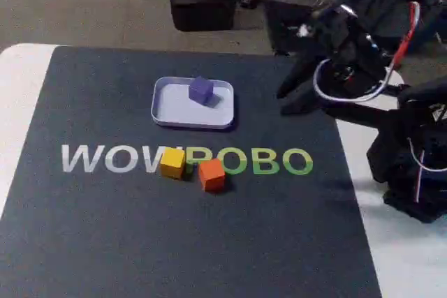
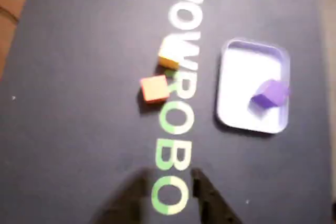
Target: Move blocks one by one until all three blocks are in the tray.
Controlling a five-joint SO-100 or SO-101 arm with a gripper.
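**One block in the tray, two left on the mat**

The purple block (image 1: 201,89) sits inside the tray (image 1: 167,111), toward its far right part in the fixed view, resting on the tray floor and turned at an angle to the rim. The yellow block (image 1: 172,162) and the orange block (image 1: 211,174) lie on the dark mat (image 1: 105,228) that covers the desk (image 1: 21,82), on the near side of the tray, over the printed lettering (image 1: 105,159). The two are just beside each other, yellow to the left; whether they touch cannot be told. By this layout, one of three moves is done and two are left.

The tray's long axis runs left to right in the fixed view, parallel to the lettering. The orange block is skewed relative to that line.

The claw (image 2: 168,192) hangs over the mat's right part, well apart from all blocks. Its dark fingers (image 2: 210,203) stand a moderate gap apart, with nothing between them.
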